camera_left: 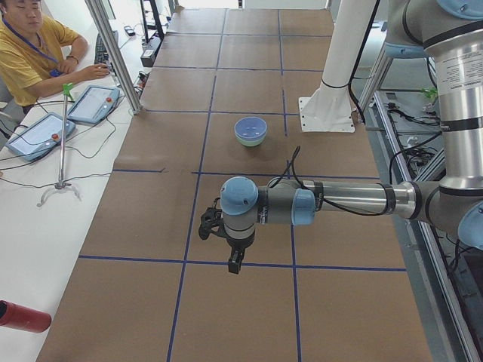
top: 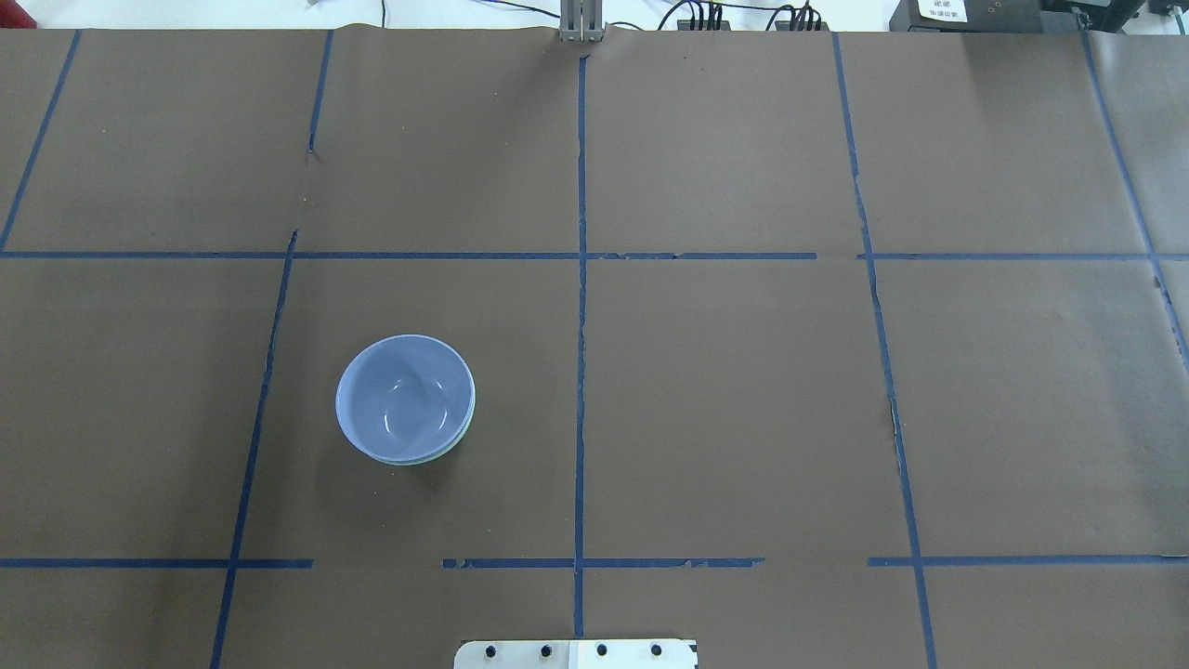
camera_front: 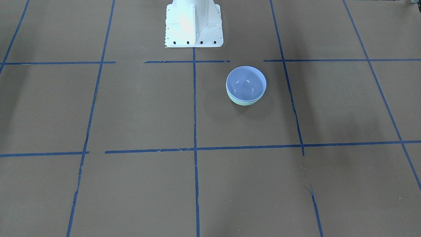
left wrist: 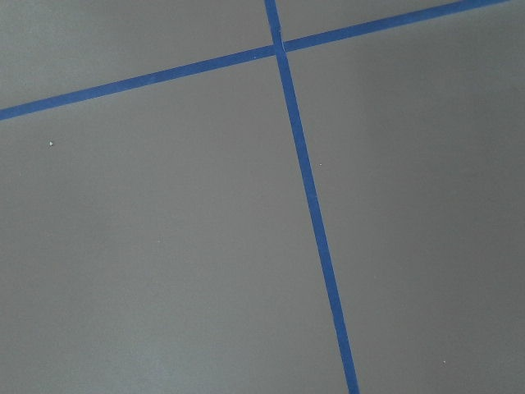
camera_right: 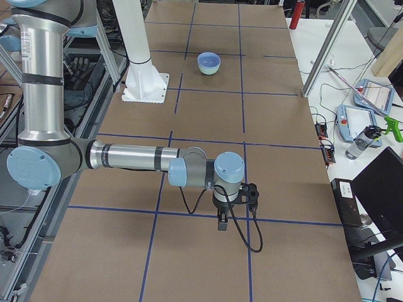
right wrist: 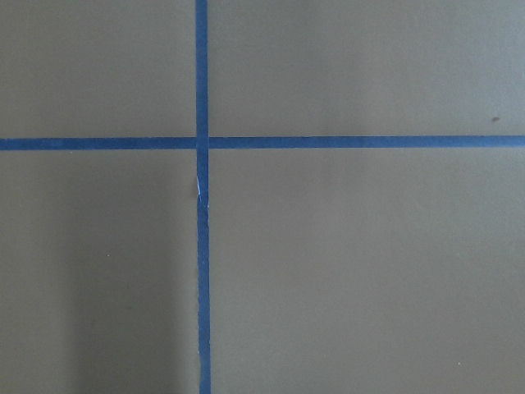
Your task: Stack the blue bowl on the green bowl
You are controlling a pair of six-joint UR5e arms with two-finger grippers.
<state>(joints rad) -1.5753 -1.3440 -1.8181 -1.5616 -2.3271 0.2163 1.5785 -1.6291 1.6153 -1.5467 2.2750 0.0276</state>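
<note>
the blue bowl point(camera_front: 246, 83) sits nested inside the green bowl point(camera_front: 245, 102), whose mint edge peeks out beneath it. the pair is at about 8 o'clock from the middle of the worktop point(top: 743, 418) in the overhead view. both look stiff, light and glossy, so probably slippery. if the blue one needed lifting, the thin rim is the place to pinch, one finger inside and one outside. the stack looks done. the left tool point(camera_left: 235, 262) and right tool point(camera_right: 221, 221) hang over bare worktop, well apart from the bowls. whether either is apart or together, i cannot tell.
</note>
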